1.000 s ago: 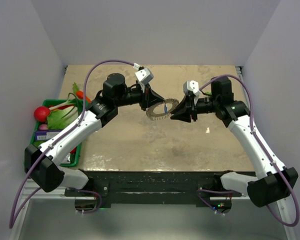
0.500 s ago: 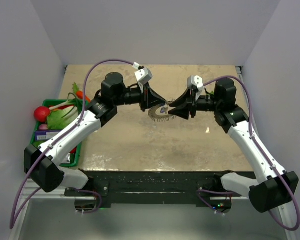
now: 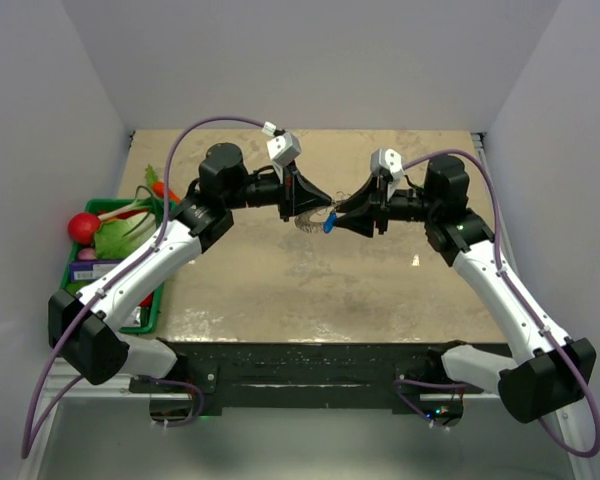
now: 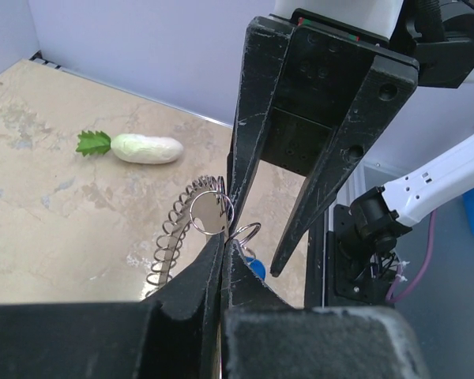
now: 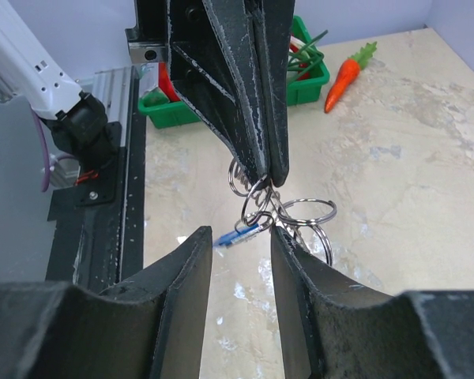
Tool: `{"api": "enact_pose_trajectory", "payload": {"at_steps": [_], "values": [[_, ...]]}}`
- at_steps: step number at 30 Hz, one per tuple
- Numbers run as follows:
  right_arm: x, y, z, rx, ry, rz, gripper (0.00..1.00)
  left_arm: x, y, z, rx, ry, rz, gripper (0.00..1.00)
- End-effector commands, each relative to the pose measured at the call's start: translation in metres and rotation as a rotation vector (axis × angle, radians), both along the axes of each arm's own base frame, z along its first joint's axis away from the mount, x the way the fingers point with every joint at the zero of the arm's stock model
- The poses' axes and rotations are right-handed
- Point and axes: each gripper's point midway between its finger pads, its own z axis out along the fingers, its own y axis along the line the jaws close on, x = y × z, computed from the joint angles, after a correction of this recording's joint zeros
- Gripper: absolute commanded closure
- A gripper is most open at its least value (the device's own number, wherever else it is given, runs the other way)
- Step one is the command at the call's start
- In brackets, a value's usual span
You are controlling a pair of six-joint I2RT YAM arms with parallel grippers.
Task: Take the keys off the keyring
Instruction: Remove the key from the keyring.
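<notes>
- Claws: the right claw (image 5: 241, 234) has come in a little from close by and now stands nose to nose with the left claw (image 4: 223, 243) above mid-table; its jaws have widened a little on the way and stand apart, nothing clamped
- left claw pressed together on the keyring (image 4: 174, 241), pinching it at the top where the small split rings (image 5: 308, 212) gather; the grey coil hangs off to one side of the pinch, held up off the table (image 3: 380, 290)
- key (image 5: 235, 236), blue head, hangs below the pinch, right between the right claw's fingertips; whether either finger touches it I cannot tell
- reading: the approach looks done; the grasp on the key is the step in hand; key not yet off the ring
- in the way: several loose rings crowd the same spot as the key; closing there could catch a ring instead of the key, or both; the two claws' tips are very close, so little room to shift
- around: white radish (image 4: 138, 148) lies on the table beyond the coil, well apart; carrot (image 5: 346, 75) beside the green tray (image 5: 312, 79) at the left edge; neither near the work
</notes>
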Motion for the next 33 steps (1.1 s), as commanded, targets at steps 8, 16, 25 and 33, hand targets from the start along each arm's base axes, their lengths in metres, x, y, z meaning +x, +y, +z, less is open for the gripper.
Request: {"api": "enact_pose_trajectory", "payload": {"at_steps": [8, 16, 25, 33], "values": [[0.013, -0.005, 0.015, 0.007, -0.097, -0.105, 0.59, -0.02, -0.001, 0.029, -0.081, -0.053, -0.094, 1.0], [0.009, -0.003, 0.023, 0.017, -0.102, -0.091, 0.6, -0.017, -0.001, 0.025, -0.079, -0.043, -0.075, 1.0], [0.005, -0.009, 0.035, 0.014, -0.145, -0.14, 0.6, 0.005, 0.0, 0.01, -0.048, -0.011, 0.039, 1.0], [0.009, -0.011, 0.04, 0.014, -0.161, -0.17, 0.62, 0.009, 0.0, 0.006, -0.039, -0.002, 0.059, 1.0]]}}
